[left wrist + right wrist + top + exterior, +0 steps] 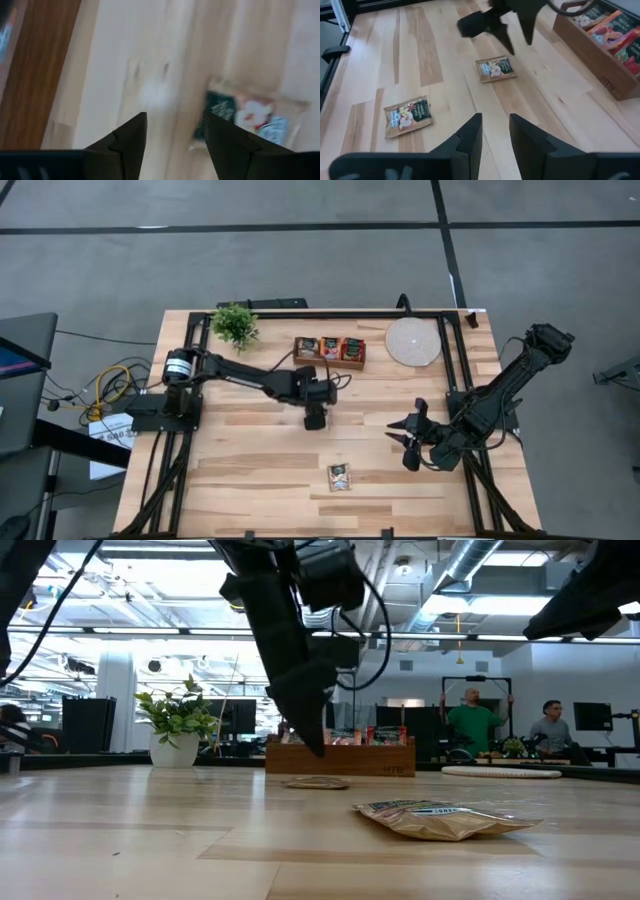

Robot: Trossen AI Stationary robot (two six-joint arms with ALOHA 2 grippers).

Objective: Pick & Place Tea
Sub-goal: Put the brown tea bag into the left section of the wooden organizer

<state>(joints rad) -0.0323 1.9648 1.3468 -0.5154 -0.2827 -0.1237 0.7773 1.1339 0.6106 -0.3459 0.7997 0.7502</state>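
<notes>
Hovering my left gripper (314, 420) at frame centre, jaws released over a tea sachet (495, 68), I should descend squarely before pinching it.

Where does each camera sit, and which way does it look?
High: overhead, looking down; both arms show.
Low: at tabletop level, looking across at the tray; left arm shows.
Left wrist: on left arm, looking down past its fingers at a sachet.
Right wrist: on right arm, looking past its fingers toward the tray.
Shared: both wrist views see that sachet.
</notes>
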